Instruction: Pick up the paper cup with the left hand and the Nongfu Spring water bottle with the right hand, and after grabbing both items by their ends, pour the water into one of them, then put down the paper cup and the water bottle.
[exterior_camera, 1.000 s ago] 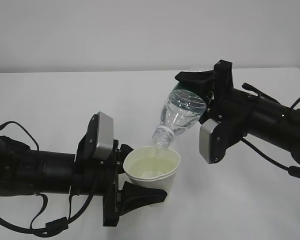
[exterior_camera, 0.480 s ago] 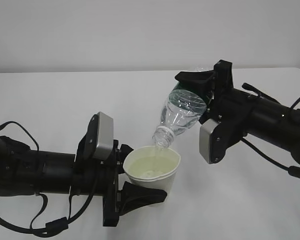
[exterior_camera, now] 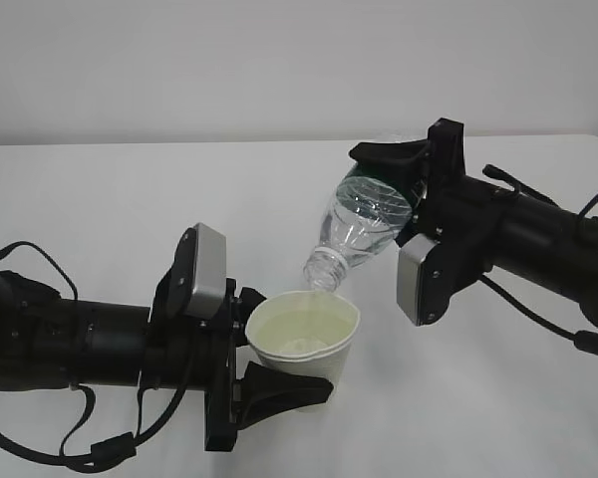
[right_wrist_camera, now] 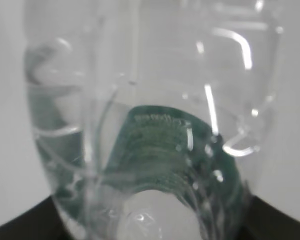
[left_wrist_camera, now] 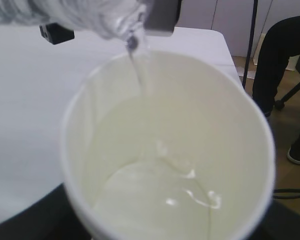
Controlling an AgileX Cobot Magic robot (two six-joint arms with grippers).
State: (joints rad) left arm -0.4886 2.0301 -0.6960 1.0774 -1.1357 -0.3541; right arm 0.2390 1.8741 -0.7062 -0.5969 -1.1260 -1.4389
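Water (left_wrist_camera: 139,75) runs in a thin clear stream from the open neck of the Nongfu Spring water bottle (exterior_camera: 364,221) into the paper cup (exterior_camera: 302,337), and the water already stands well above the cup's pale bottom. The bottle is tipped steeply, mouth down and to the left, its threaded neck just above the far rim of the cup without touching it. Its green label sits high, close to the gripper. The right hand (exterior_camera: 411,189) is closed on the bottle's base end, one black finger over the top of it and the grey camera box below; in the right wrist view the bottle's clear ribbed body and green band fill the frame, with dark finger edges at the lower corners.

The cup stands upright, held off the white table (exterior_camera: 130,199) at the lower middle of the exterior view. The left hand (exterior_camera: 264,349) grips it from the left side, a black finger reaching under and along its lower wall, the other behind the rim near the grey camera module. In the left wrist view the cup's mouth fills the frame, the bottle neck at the top edge
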